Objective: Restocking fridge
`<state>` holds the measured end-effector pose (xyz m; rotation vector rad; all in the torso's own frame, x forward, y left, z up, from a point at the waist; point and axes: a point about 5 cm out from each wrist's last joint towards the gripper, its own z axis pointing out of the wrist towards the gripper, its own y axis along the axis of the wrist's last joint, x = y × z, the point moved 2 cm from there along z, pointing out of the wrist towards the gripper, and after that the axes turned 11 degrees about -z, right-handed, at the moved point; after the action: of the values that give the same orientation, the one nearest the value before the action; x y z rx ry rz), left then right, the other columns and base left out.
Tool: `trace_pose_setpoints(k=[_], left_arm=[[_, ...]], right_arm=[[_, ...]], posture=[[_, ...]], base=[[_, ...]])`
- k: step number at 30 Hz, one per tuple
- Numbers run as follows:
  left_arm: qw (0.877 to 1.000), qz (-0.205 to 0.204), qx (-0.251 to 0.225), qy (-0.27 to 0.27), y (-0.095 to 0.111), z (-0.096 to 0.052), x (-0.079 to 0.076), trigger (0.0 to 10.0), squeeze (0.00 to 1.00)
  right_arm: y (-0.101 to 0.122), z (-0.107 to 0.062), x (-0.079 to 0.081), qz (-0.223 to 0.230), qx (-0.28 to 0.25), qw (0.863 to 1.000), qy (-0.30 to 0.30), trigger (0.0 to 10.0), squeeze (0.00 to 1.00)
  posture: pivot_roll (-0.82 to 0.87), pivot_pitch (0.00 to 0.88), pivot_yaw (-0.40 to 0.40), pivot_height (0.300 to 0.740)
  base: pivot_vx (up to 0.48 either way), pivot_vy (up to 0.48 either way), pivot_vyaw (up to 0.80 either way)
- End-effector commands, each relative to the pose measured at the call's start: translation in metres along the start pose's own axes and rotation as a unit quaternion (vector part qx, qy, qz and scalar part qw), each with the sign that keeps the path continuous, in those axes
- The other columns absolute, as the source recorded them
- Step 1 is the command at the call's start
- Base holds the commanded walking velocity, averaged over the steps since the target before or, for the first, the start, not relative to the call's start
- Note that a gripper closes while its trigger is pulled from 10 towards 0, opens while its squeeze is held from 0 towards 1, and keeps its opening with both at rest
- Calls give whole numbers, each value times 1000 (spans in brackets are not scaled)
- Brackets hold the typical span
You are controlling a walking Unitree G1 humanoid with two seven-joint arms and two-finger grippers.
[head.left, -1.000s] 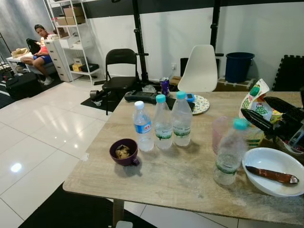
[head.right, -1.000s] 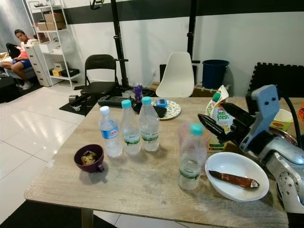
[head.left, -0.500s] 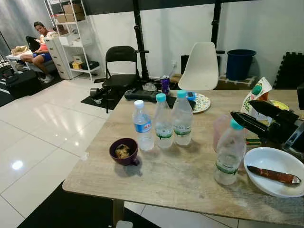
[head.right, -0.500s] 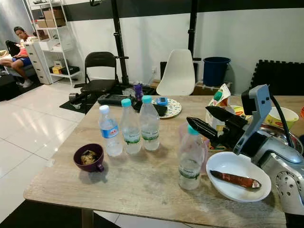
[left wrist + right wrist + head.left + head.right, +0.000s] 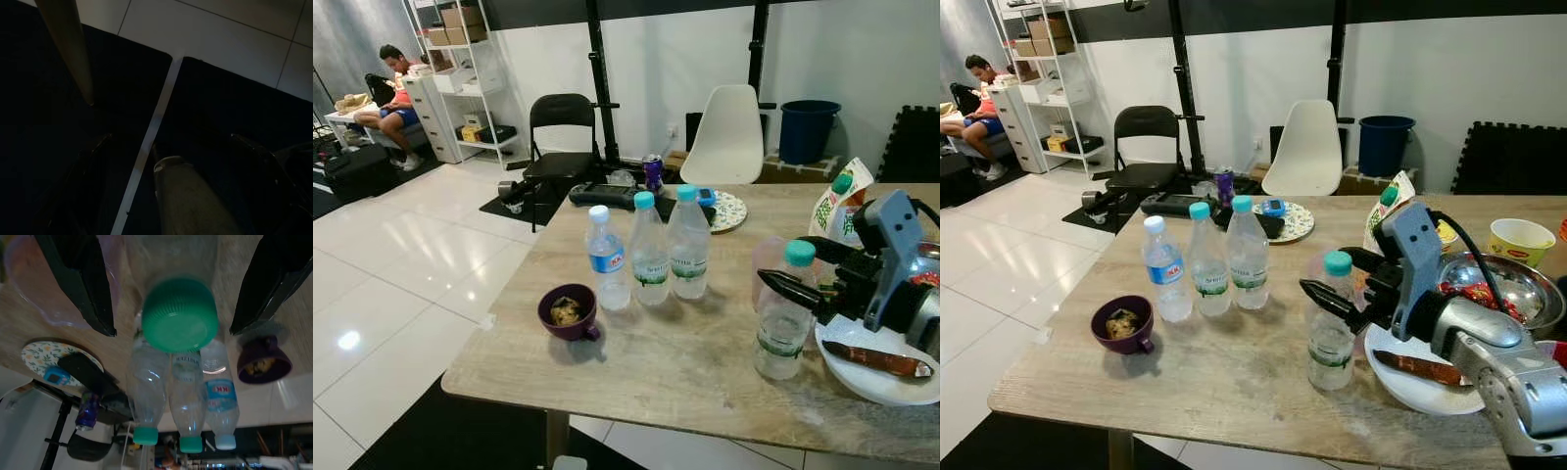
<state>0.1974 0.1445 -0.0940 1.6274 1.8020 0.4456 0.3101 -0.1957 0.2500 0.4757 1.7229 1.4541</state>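
A clear water bottle [image 5: 1332, 338] with a green cap [image 5: 180, 316] stands near the table's right front. My right gripper [image 5: 1327, 271] is open, one black finger on each side of the bottle's neck, not touching it. Three more water bottles [image 5: 1208, 269] stand in a row at mid-table. My left gripper [image 5: 173, 152] hangs below the table in the dark, its fingers [image 5: 95, 152] spread apart and empty.
A purple cup [image 5: 1123, 325] stands left of the bottles. A white plate [image 5: 1410, 394] with a sausage lies under my right arm. A pink cup [image 5: 764, 264], a juice carton [image 5: 1386, 211] and a metal bowl [image 5: 1518, 294] crowd the right. Behind are chairs and a seated person [image 5: 974, 88].
My right gripper has swung left from beside the carton until its open fingers straddle the green-capped bottle's neck. The bottle has not moved.
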Motion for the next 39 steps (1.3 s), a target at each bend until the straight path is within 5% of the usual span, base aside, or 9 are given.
trace_pose_setpoints(k=[1,23,39], left_arm=[[1000,8,3,10,-1,-2,9,10000,0],[1000,17,7,7,-5,-4,9,10000,0],[1000,20,5,7,-5,-5,11,10000,0]], right_arm=[[1,3,5,1,0,1000,8,10000,0],[-20,10,33,32,26,998,46,10000,0],[-7,3,11,-17,39,999,27,10000,0]], posture=[[-48,65,84,740],[-50,45,83,740],[-45,29,82,740]], base=[[0,0,0],[0,0,0],[0,0,0]])
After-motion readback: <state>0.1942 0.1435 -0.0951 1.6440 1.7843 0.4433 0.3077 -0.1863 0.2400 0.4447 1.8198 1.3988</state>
